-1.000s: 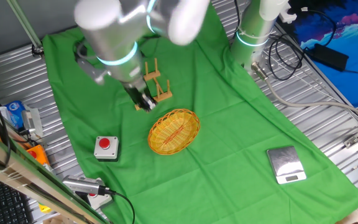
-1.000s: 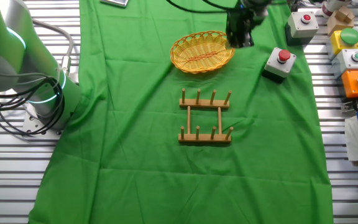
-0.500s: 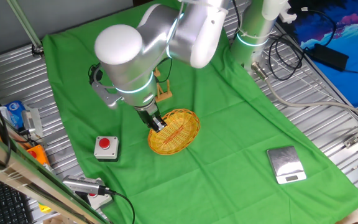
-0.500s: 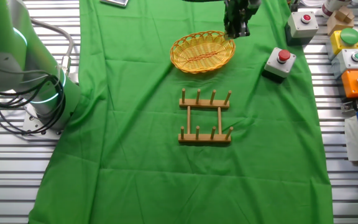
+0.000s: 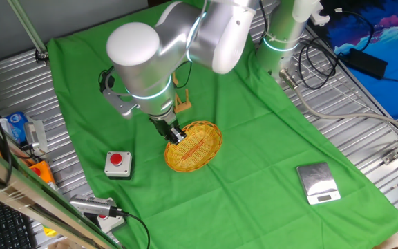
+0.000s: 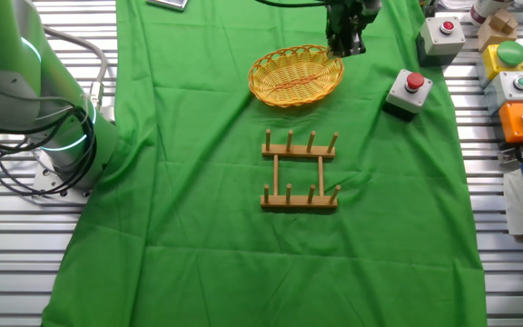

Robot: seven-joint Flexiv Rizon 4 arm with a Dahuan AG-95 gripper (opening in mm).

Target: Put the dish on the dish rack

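Left to right across the green cloth (image 6: 198, 182), from the other fixed view. Far left, off the cloth: the base of a second arm (image 6: 25, 100) with a lit teal ring, cables around its foot. Centre: the dish rack (image 6: 300, 171), upright, both rails and their pegs plain to see, slots empty. Just beyond it, apart from it, the dish (image 6: 296, 75) lies flat on the cloth, hollow side up. Right of the dish: a grey box with a red button (image 6: 408, 91), near but not touching. Further right, off the cloth, more button boxes (image 6: 514, 86) and a blue carton, partly cut by the frame edge.

From one fixed view: the red button box (image 5: 118, 163) sits left of the dish (image 5: 197, 146); a small silver scale (image 5: 318, 183) lies well apart on the right. The large silver arm (image 5: 164, 48) stands in front of the rack (image 5: 182, 104), of which only a peg or two shows.

Gripper (image 5: 175, 135): above the dish's rim, on the side toward the button box. In the other fixed view the gripper (image 6: 344, 47) comes down from the top edge, its upper part cut off. The fingertips overlap the woven rim in the picture, but they are dark and small; whether they are clamped on the rim, merely resting there or clear of it, I cannot tell.
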